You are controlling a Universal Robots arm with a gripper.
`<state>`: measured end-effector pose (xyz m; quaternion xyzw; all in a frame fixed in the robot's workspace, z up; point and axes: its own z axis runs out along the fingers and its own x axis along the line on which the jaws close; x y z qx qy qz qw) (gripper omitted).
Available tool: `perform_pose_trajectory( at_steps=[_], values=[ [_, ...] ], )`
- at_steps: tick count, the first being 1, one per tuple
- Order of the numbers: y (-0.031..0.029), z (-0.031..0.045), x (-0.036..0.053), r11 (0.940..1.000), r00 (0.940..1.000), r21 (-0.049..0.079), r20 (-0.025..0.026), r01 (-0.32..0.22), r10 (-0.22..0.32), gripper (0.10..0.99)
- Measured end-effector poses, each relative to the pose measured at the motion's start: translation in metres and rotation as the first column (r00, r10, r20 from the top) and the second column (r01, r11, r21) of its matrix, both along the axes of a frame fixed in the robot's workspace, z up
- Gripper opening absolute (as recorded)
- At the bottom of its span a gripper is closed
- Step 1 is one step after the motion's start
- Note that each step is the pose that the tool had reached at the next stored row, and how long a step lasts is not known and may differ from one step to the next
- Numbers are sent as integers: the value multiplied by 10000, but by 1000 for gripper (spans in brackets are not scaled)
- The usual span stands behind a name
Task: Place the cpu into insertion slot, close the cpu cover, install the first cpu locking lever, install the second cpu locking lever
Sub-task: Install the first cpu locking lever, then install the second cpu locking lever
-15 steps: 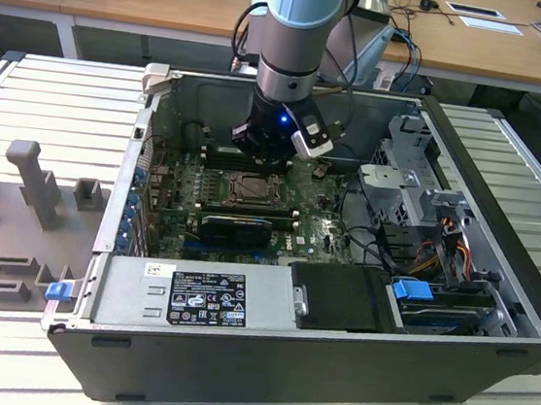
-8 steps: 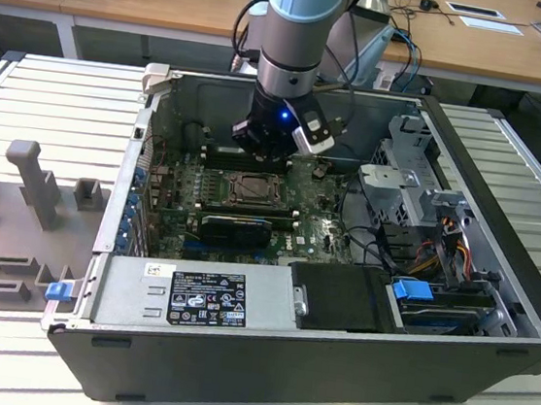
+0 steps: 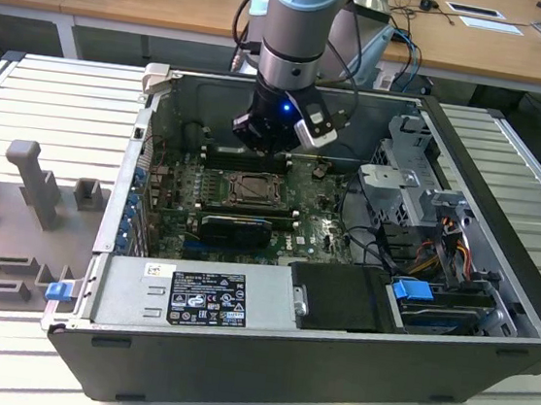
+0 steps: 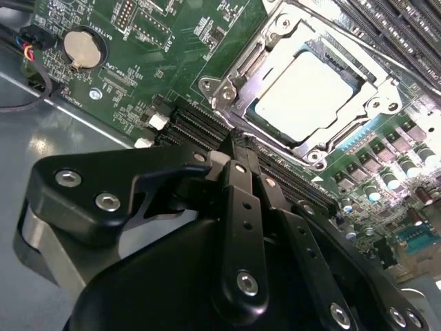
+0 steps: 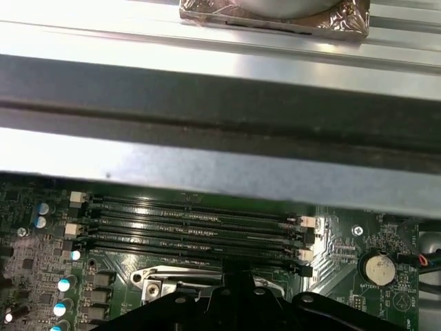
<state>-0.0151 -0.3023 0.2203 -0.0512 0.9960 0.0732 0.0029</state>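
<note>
The cpu (image 4: 303, 93) lies flat in the insertion slot (image 3: 251, 190), its pale metal top showing through the window of the cpu cover (image 4: 377, 81). The cover lies down over it. My gripper (image 3: 269, 144) hangs inside the open computer case, just behind the slot and above the memory slots. In the second wrist view my gripper (image 4: 238, 146) is shut, its two black fingers (image 4: 242, 200) side by side with nothing between them, a short way from the socket's corner (image 4: 222, 88). In the first wrist view my gripper (image 5: 236, 281) sits over the slot's metal edge (image 5: 176, 279).
Long black memory slots (image 5: 193, 224) run between the socket and the case's rear wall (image 5: 220, 172). A coin battery (image 4: 81, 49) and cables (image 3: 383, 240) lie on the exterior view's right. The power supply (image 3: 196, 297) fills the case's near side. Grey fixtures (image 3: 33, 180) stand outside it.
</note>
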Motion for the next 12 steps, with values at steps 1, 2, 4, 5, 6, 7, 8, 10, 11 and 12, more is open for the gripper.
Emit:
perform_pose_trajectory(
  at_steps=[1,2,4,5,6,7,8,10,11,12],
  values=[
    [-15,0,0,10000,10000,1,0,0,0,106],
    [-19,-1,0,10000,10000,2,1,0,0,106],
    [-24,-1,0,10000,10000,1,0,0,0,106],
    [-28,0,0,10000,10000,1,0,-1,1,106],
    [-35,0,0,10000,10000,1,0,0,0,106],
    [-38,0,0,10000,10000,1,0,0,0,106],
    [-41,0,0,10000,10000,1,0,0,0,106],
    [-47,0,0,10000,10000,1,0,0,0,106],
    [-59,0,0,10000,10000,1,0,-1,1,106],
    [-87,0,0,10000,10000,1,0,-1,1,106]
  ],
)
